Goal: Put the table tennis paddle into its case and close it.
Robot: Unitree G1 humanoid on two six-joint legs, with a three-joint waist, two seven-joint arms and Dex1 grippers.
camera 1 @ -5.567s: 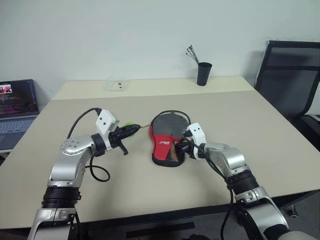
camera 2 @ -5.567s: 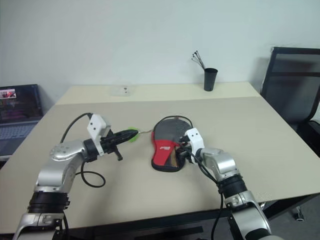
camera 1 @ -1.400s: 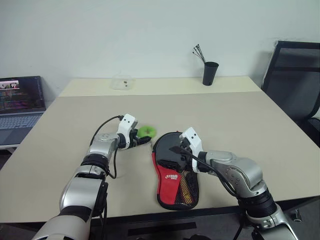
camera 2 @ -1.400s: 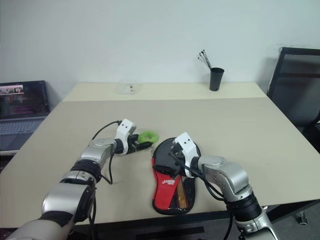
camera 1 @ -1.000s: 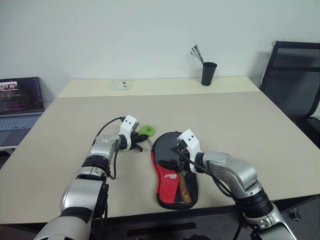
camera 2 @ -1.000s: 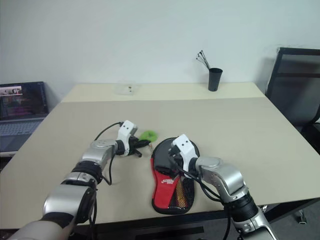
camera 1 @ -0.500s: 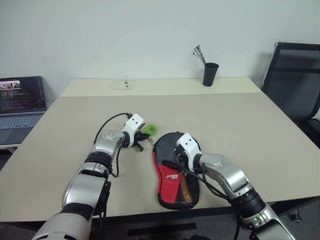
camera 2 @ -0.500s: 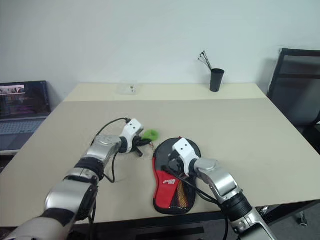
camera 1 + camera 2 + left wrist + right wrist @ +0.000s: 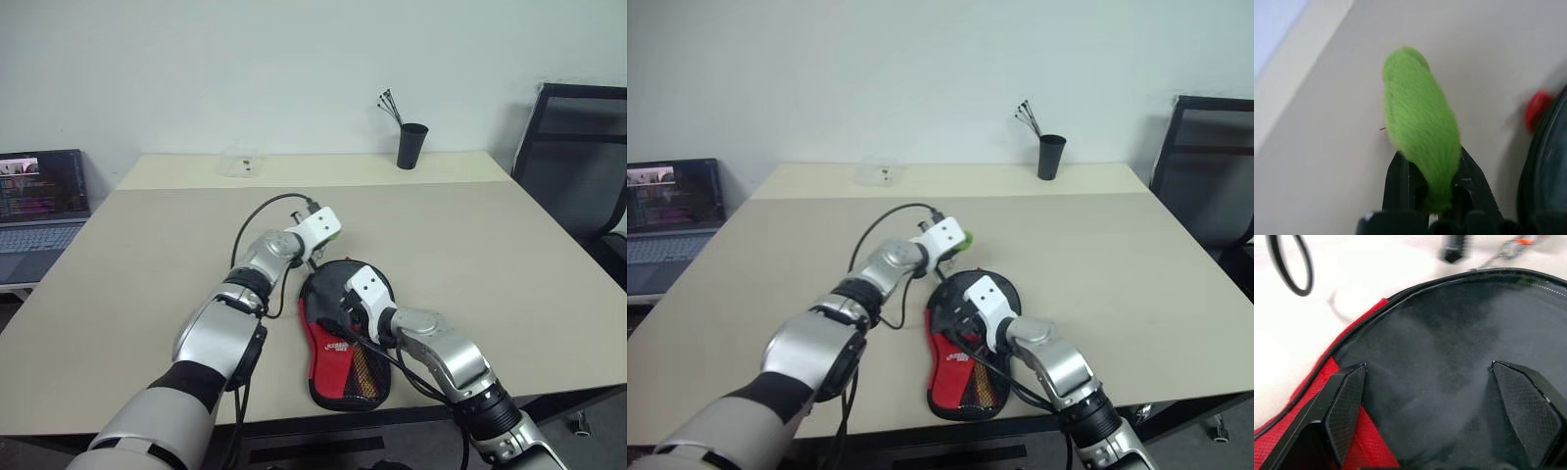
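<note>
The left claw (image 9: pixel 1432 193) is clenched on a fuzzy, oblong green tuft (image 9: pixel 1419 122), with the smooth beige bench (image 9: pixel 147 255) beyond it. Just beside it, under the right claw (image 9: pixel 1442 411), lies the case (image 9: pixel 345 343): soft black fabric, rounded top, red lower panel with a mesh pocket. That claw's textured fingers (image 9: pixel 1344 409) are spread wide, released, over the black top; the table tennis paddle can't be made out.
</note>
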